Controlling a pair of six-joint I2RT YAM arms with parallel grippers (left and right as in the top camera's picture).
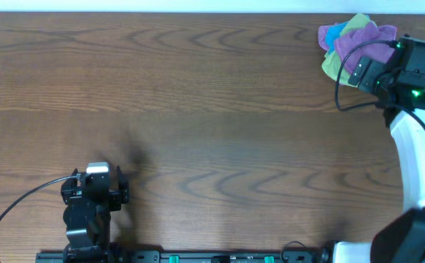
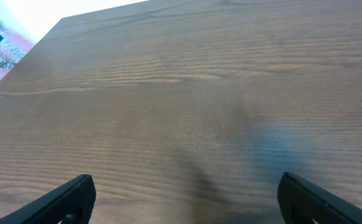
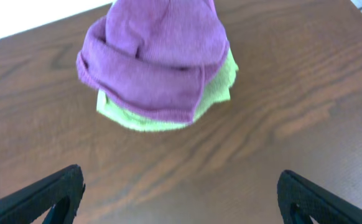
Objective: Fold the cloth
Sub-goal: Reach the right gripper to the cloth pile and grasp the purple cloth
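The purple-magenta cloth lies crumpled on top of a small pile at the table's far right corner. In the right wrist view the cloth is bunched over a yellow-green cloth. My right gripper is open and empty, just short of the pile; overhead it hovers at the pile's near edge. My left gripper is open and empty over bare table; overhead it sits at the near left. The cloth's white tag is hidden.
A blue cloth and the yellow-green cloth lie in the same pile. The wooden table stretches between the two arms. The table's far edge runs just behind the pile.
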